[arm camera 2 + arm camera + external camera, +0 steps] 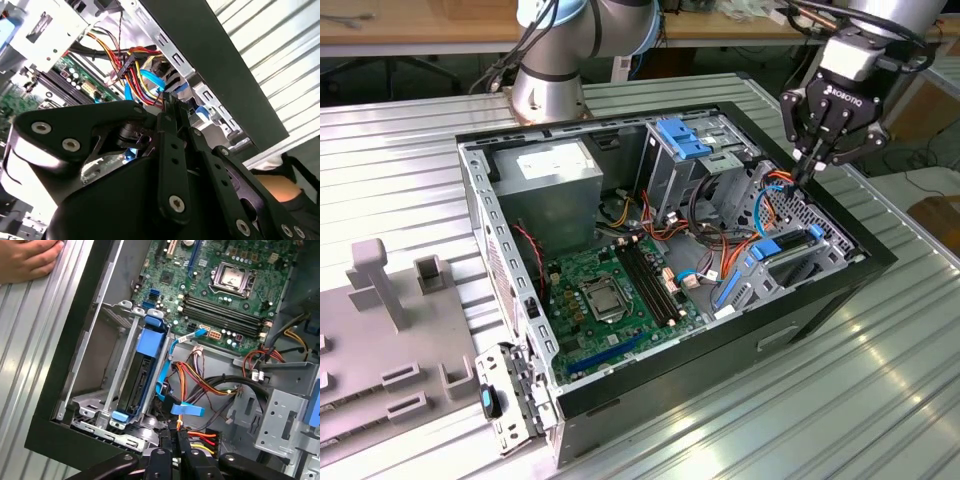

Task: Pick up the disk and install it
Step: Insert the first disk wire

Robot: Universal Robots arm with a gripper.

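The disk (134,382) sits on edge in the drive cage at the corner of the open computer case, its blue rails (150,337) showing along its side. In the exterior view the disk (788,250) lies in the cage on the exterior view's right. My gripper (809,168) hangs just above that cage with its fingers closed to a point. In both wrist views the gripper (176,442) (168,102) meets a bundle of orange, yellow and blue cables (195,412) beside the disk. Whether anything is pinched between the tips cannot be told.
The case (825,300) lies open on a ribbed metal table. Inside are a grey power-supply box (555,172), a green motherboard (610,290) and a blue latch (682,138). A grey fixture (380,300) stands at the exterior view's left. A person's hand (25,257) rests beside the case.
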